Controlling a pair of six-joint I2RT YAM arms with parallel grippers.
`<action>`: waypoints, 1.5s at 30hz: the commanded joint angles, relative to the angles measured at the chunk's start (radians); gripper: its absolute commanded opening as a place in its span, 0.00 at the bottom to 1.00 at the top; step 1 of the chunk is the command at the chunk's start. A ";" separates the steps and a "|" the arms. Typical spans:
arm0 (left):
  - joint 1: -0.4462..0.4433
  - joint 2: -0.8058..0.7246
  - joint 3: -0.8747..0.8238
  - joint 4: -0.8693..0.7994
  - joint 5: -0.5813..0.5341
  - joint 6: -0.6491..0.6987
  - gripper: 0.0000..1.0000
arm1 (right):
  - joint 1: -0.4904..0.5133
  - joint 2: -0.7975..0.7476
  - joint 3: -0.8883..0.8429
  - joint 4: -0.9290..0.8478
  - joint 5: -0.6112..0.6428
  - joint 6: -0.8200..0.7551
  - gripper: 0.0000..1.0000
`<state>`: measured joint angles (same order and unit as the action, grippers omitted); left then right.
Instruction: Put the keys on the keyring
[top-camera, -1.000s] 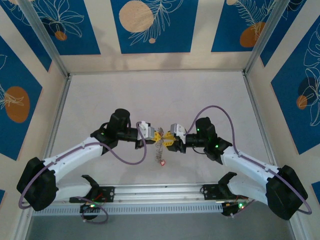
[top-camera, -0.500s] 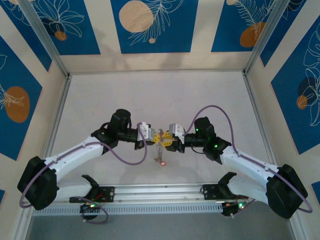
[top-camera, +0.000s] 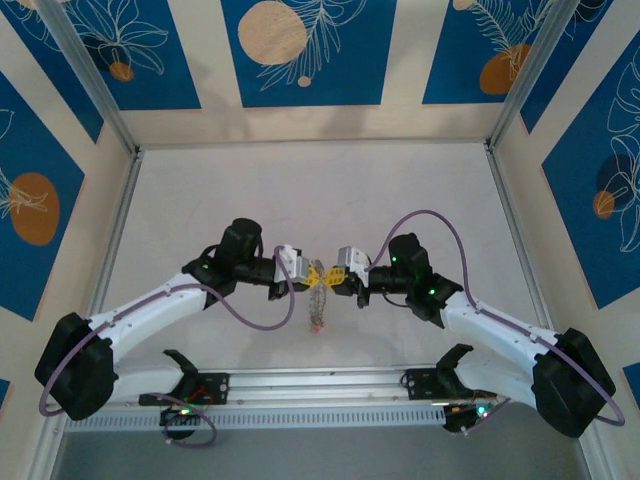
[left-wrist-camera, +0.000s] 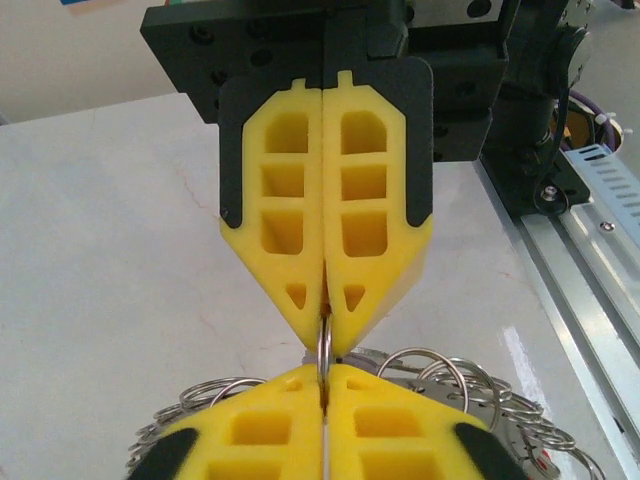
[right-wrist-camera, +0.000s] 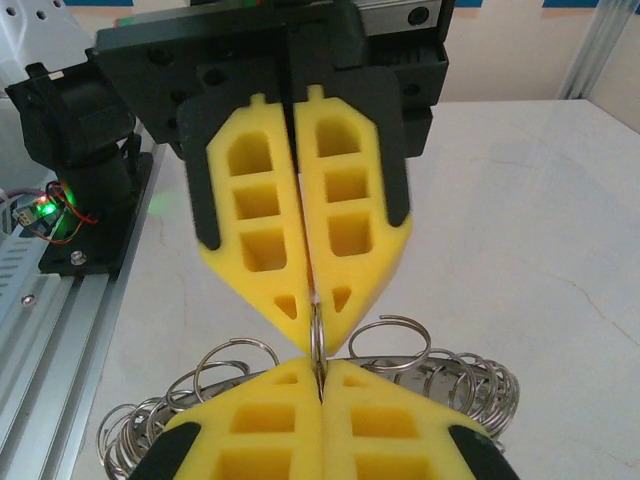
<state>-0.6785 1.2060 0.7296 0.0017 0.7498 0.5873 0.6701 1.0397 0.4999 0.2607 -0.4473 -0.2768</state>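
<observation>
**A:** Where is the keyring sitting at the moment?

**B:** The keyring (top-camera: 319, 296) is hanging between the two tools, over the middle of the bench (top-camera: 300, 190) and a little toward its near edge. The tools are meeting tip to tip above it.

**A:** What is the left tool doing?

**B:** The left tool (right-wrist-camera: 315, 330) is pinching one thin wire loop of the keyring. Its yellow jaws are lying almost flat against each other. A hairline slit is running up between them, and the wire is disappearing into it at the tips.

**A:** And the right one?

**B:** The right tool (left-wrist-camera: 325, 335) is gripping that same loop from the opposite side. Its jaws are pressing tightly together on the wire. The two sets of tips are nearly touching, and only a short piece of wire is showing between them.

**A:** Where is the rest of the ring lying?

**B:** The silvery coils are fanning out beneath and to either side of the tips. I cannot tell whether the lowest coils are touching the bench.

**A:** Are the keys showing?

**B:** From above, the keys (top-camera: 317, 325) are dangling as a small reddish speck at the keyring's lower end. They are too small to count.
</observation>
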 joint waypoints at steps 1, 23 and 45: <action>0.003 0.014 0.051 -0.058 -0.026 0.040 0.25 | 0.013 -0.009 0.046 -0.051 0.030 -0.042 0.00; -0.062 0.088 0.137 -0.183 -0.101 0.167 0.00 | 0.037 0.007 0.056 -0.024 0.078 -0.042 0.00; 0.002 -0.030 -0.008 0.155 0.062 -0.060 0.00 | -0.017 -0.019 -0.003 -0.008 0.039 0.008 0.19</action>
<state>-0.6827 1.2102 0.7280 0.0906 0.7452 0.5472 0.6594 1.0222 0.5083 0.2386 -0.3969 -0.2790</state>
